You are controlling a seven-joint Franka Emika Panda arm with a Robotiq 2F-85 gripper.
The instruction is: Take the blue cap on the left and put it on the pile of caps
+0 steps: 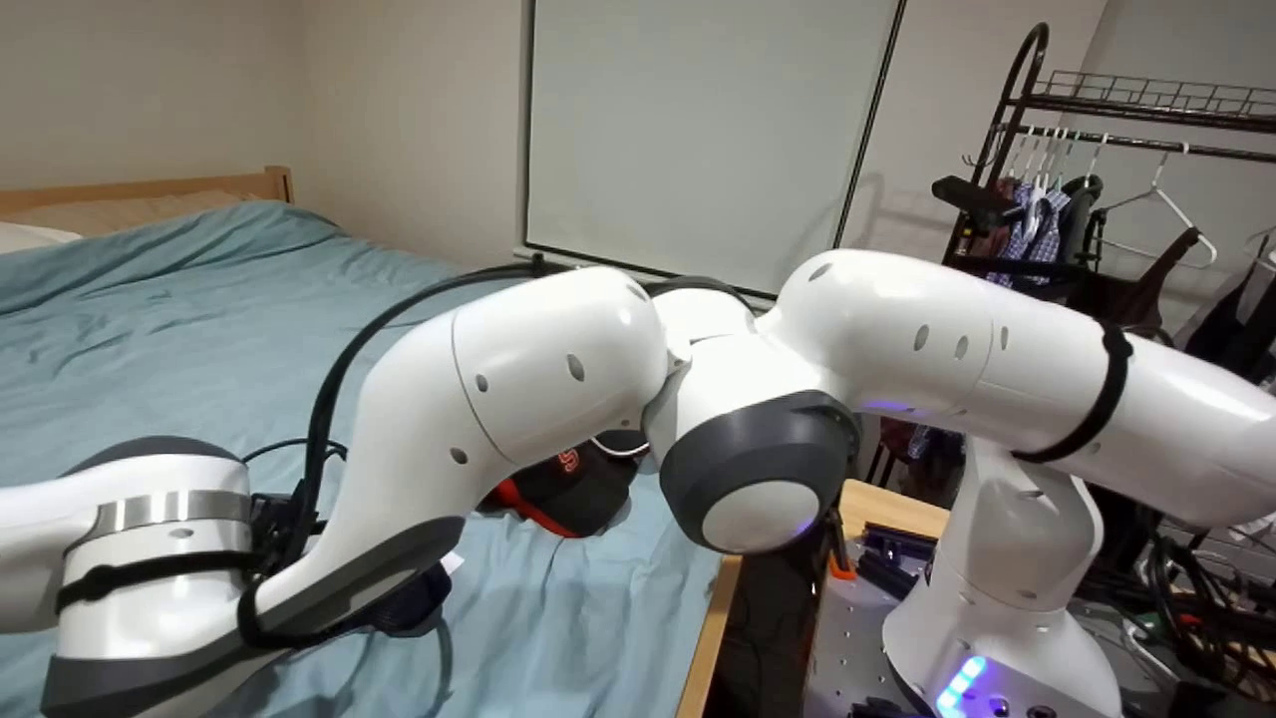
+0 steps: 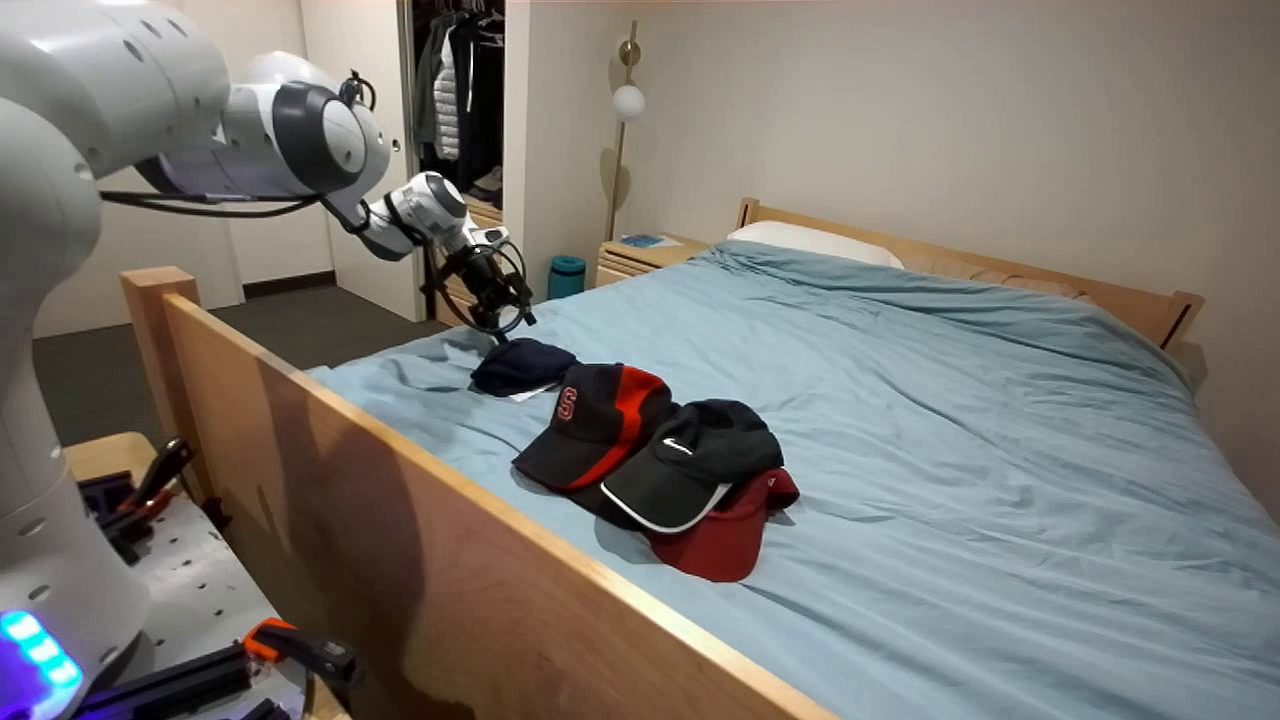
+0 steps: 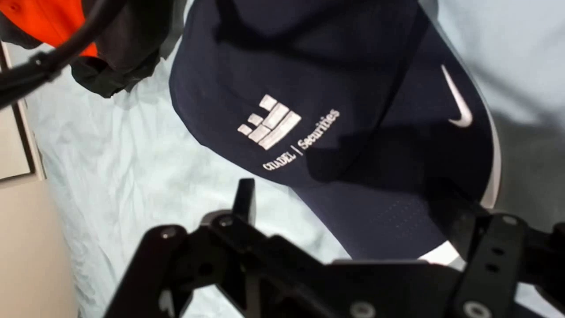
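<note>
1. Presently, in an exterior view, the white jointed robot arm [image 1: 508, 379] reaches across the bed with its teal cotton cover [image 1: 150, 349], and its links hide the fingers, so their state cannot be told from here. The dark navy cloth baseball cap [image 1: 414, 603], the one to be moved, shows only in part beyond the lower link.

2. In an exterior view, that cap lies on the bed near the corner where the pale wooden footboard [image 2: 500, 600] meets the side edge. The pile of overlapping black, red-striped and dark red baseball caps [image 2: 690, 475] sits farther along the footboard edge, away from that corner. The black metal gripper [image 2: 516, 328] hangs over the cap's side away from the pile, fingers apart. The step in hand seems to be lining up for the grasp; the carry is not yet begun.

3. In the wrist view, the fingers stand wide apart with the brim between them: one over bare cover, the other at the brim's far edge, dim in shadow. Contact cannot be told. The next move probably calls for sinking lower, closing across the brim without pinching the cover, then lifting and travelling along the footboard edge to the pile.
</note>
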